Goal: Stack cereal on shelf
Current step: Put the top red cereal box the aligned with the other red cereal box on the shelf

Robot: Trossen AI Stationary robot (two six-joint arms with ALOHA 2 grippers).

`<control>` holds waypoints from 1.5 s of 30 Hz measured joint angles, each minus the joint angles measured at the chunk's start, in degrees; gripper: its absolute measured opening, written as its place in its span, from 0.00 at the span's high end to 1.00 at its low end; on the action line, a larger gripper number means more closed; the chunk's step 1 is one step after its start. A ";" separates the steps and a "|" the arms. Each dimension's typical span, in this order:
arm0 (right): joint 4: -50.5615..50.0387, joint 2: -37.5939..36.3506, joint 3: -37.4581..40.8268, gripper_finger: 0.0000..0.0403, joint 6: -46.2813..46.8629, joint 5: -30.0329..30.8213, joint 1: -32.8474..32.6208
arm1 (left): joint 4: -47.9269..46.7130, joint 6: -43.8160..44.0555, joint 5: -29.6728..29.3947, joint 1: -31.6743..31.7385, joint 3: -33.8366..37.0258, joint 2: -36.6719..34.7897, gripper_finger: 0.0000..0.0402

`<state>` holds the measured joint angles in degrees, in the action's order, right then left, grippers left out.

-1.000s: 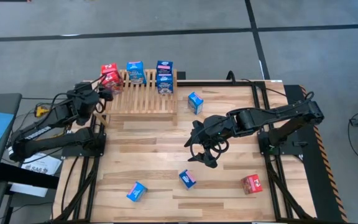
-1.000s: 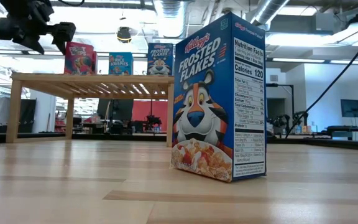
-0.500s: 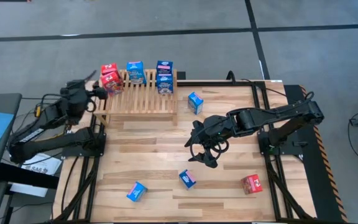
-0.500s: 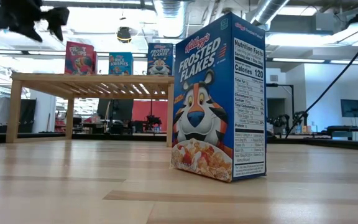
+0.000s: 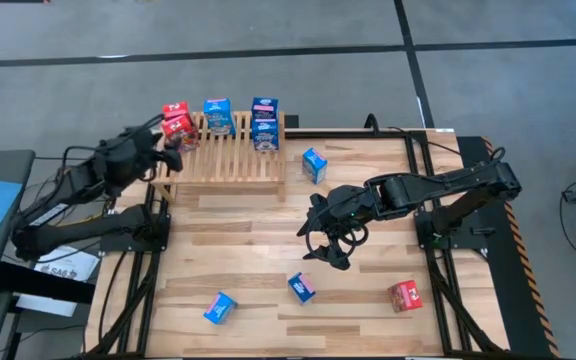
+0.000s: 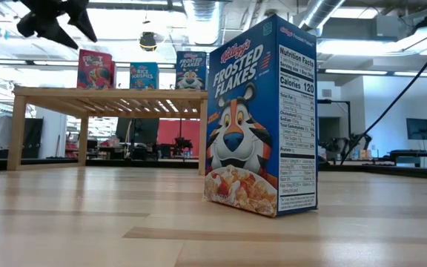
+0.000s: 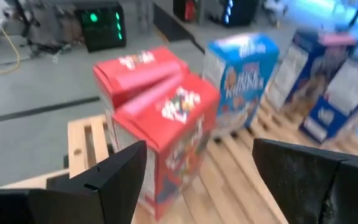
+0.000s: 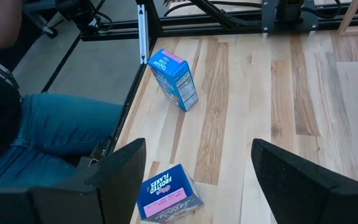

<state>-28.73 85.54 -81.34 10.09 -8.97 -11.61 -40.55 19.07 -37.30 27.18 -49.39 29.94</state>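
So the job is looking roughly half done. The low light-wood slatted shelf (image 5: pixel 230 150) is sitting at the far left corner of the plank tabletop (image 5: pixel 268 250), and it's carrying the boxes that are already placed: two small red cardboard cereal boxes (image 5: pixel 178 122) standing one behind the other at its left end, a blue Rice Krispies box (image 5: pixel 217 116) next to them, and two blue Frosted Flakes boxes (image 5: pixel 265 123), one behind the other, further right. That's five up, as far as I can count.

Four are still lying loose on the table — a blue box (image 5: pixel 314 164) just off the shelf's right end, a blue box (image 5: pixel 302 287) near the front middle, another blue one (image 5: pixel 220 307) front left, and a red box (image 5: pixel 405 295) front right.

The left gripper (image 5: pixel 158 145) is hovering just beside the red pair with its fingers apart and nothing between them — the wrist view is showing the red boxes standing clear of both pads. The right gripper (image 5: pixel 328 238) is hanging over the middle of the table, also spread open and empty, above the front-middle blue box.
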 joint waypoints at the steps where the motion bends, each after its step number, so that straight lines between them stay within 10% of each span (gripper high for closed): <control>1: 0.00 0.00 0.00 0.21 0.00 0.00 0.00 | -0.99 -0.14 0.50 0.00 0.00 0.21 0.29; 35: -0.20 0.00 0.02 0.21 -0.02 0.00 0.00 | -9.58 1.64 -11.17 0.02 0.00 1.92 0.29; 45: -1.14 0.00 0.02 0.21 0.00 0.00 -0.01 | -9.73 6.50 -3.84 0.02 0.00 0.16 0.29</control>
<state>-29.87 85.54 -81.32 10.09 -8.97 -11.62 -50.28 25.58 -41.14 27.20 -49.39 30.09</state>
